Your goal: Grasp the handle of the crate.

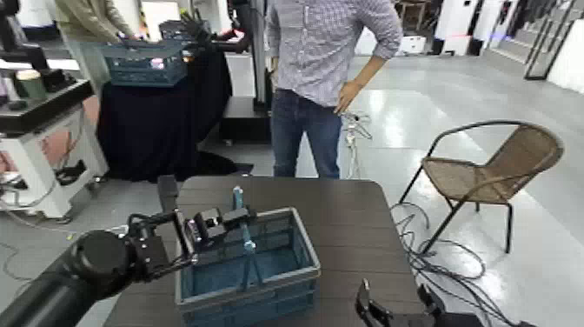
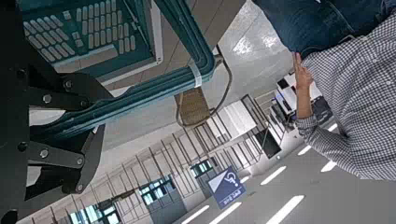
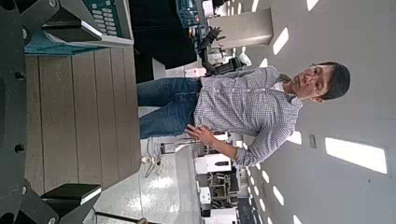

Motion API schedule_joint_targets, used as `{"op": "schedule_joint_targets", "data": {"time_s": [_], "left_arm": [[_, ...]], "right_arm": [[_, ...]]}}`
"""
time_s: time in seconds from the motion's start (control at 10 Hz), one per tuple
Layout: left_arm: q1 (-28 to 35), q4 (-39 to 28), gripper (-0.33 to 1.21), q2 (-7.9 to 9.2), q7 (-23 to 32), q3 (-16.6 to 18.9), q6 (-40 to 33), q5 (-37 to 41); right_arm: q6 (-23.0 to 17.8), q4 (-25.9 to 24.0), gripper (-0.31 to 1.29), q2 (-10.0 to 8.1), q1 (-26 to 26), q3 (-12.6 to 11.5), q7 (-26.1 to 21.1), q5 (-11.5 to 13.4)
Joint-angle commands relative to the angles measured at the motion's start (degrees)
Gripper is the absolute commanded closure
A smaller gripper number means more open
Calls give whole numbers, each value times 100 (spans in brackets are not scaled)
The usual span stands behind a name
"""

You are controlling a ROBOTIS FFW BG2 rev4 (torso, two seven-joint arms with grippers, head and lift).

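The blue lattice crate (image 1: pixel 248 274) stands on the dark wooden table (image 1: pixel 348 217), near its front edge. Its thin teal handle (image 1: pixel 242 228) arches upright over the middle. My left gripper (image 1: pixel 228 223) reaches in from the left and is shut on the handle near its top. In the left wrist view the handle (image 2: pixel 159 89) runs between the two closed fingers (image 2: pixel 65 93), with the crate (image 2: pixel 84 33) beyond. My right gripper (image 1: pixel 395 311) is open and empty at the table's front right; the right wrist view shows the crate's corner (image 3: pixel 98 19).
A person in a checked shirt (image 1: pixel 326 70) stands just behind the table. A wicker chair (image 1: pixel 491 170) stands to the right, with cables (image 1: pixel 434 252) on the floor beside it. A darker blue crate (image 1: pixel 143 63) sits on a black-draped table at the far left.
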Motion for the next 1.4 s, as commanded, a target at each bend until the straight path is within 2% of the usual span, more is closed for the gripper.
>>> {"op": "schedule_joint_targets", "data": {"time_s": [0.1,0.4,0.6,1.0,1.2,1.4], "left_arm": [[31,-98,120,-5,-74,-30,54,12],[216,-529,120,13,-65,58,247,109],[462,-1030,120,39,14,251,467,232],[1165,-1856,120,-75,199,576,739,548],[1367,-2137,120,-172,225,576,836,698],[1490,-2287,120,-215,225,392,933,961]], "right_arm": [[0,-2,15,0,9,-8,0,-9],[-9,-2,15,-9,18,-26,0,-26],[-9,-2,15,-9,18,-35,0,-26],[-9,-2,15,-26,27,-61,0,-44],[-9,7,15,-26,18,-61,0,-53],[-9,7,15,-35,18,-44,0,-53]]}}
